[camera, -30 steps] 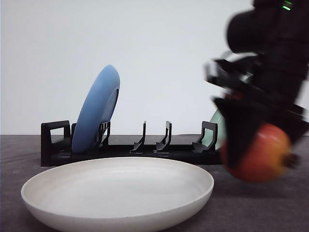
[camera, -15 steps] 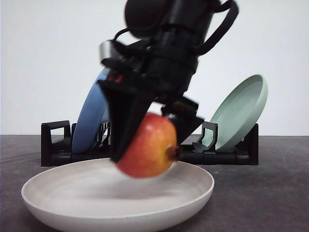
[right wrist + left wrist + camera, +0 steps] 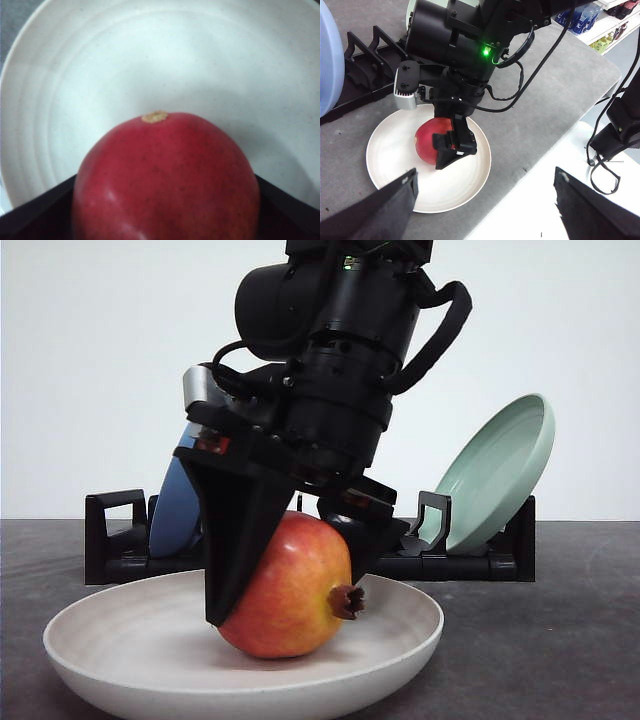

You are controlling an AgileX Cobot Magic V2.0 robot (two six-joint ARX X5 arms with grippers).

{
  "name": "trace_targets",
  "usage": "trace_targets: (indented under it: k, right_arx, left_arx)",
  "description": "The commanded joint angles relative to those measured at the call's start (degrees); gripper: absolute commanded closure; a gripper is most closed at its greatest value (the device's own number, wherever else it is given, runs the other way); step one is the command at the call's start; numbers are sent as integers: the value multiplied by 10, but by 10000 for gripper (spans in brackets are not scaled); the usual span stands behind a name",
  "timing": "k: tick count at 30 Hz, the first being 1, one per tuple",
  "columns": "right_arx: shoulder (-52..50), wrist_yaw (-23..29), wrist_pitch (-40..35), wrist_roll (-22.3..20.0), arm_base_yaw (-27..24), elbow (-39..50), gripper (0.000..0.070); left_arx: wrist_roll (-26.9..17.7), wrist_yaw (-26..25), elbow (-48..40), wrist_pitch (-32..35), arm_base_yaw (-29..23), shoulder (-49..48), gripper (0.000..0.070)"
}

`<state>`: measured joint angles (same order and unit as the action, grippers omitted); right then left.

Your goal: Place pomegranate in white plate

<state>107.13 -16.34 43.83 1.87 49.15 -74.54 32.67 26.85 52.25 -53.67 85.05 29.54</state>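
Observation:
The pomegranate (image 3: 285,590), red with a yellow-orange blush and its brown crown pointing right, sits low in the white plate (image 3: 100,640) and looks to be touching the plate's floor. My right gripper (image 3: 285,602) comes down from above and is shut on the pomegranate, one black finger on each side. From the left wrist view, the pomegranate (image 3: 426,142) lies near the middle of the white plate (image 3: 390,160) under the right gripper (image 3: 439,145). My left gripper (image 3: 486,173) hangs high above the table, open and holding nothing. In the right wrist view, the pomegranate (image 3: 165,180) lies over the white plate (image 3: 150,60).
A black dish rack (image 3: 120,540) stands right behind the plate. It holds a blue plate (image 3: 185,505) on the left and a pale green plate (image 3: 495,475) on the right. The table's edge (image 3: 555,145) runs close to the plate's near side.
My right arm has swung in from the right with the pomegranate and come down, so the fruit has moved from beside the plate to low inside it.

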Motion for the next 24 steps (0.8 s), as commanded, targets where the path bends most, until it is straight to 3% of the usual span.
trace_targets:
  k: [1,8,13,20,24]
  right_arx:
    - [11,-3,-3,-1,8,-13,17]
    - [7,-17,24,-15,3,-44,0]
    - [-32,-16,101,-30,-12,-97,0]
    - [-193,-16,192,-35,-44,-105,0]
    - [-319,-15,202,-34,-57,-75,0]
  left_arx:
    - [4,2,6,6,9,3,185]
    - [4,4,6,6,9,3,185]
    - [4,4,6,6,9,3,185]
    - [4,4,6,6,9,3,185]
    - [4,4,6,9,9,4,185]
